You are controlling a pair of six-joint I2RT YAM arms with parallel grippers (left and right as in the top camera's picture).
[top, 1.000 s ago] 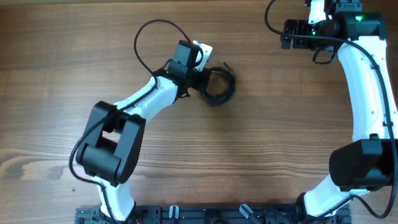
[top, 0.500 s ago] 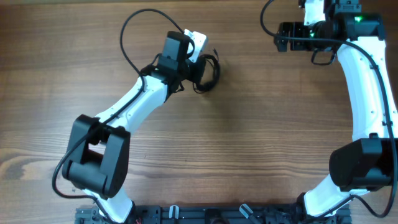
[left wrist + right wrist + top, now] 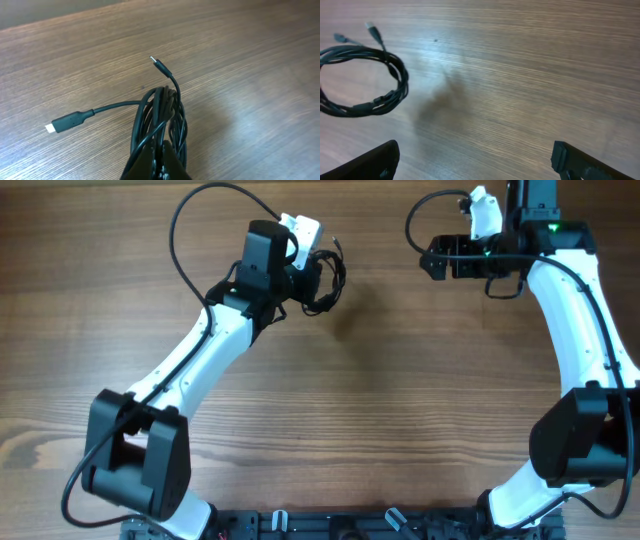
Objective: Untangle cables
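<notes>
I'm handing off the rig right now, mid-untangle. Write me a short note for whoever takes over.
Left end effector: shut on the black cable bundle, which looks lifted off the table, judging by its shadow.
Right end effector: open and empty, facing the bundle, apart from it.
Cable: coiled in loops; the small plug and the larger plug stick out free.
Done: bundle picked up.
Left: loops not yet pulled apart; the right arm could probably take a free plug and draw it out.
</notes>
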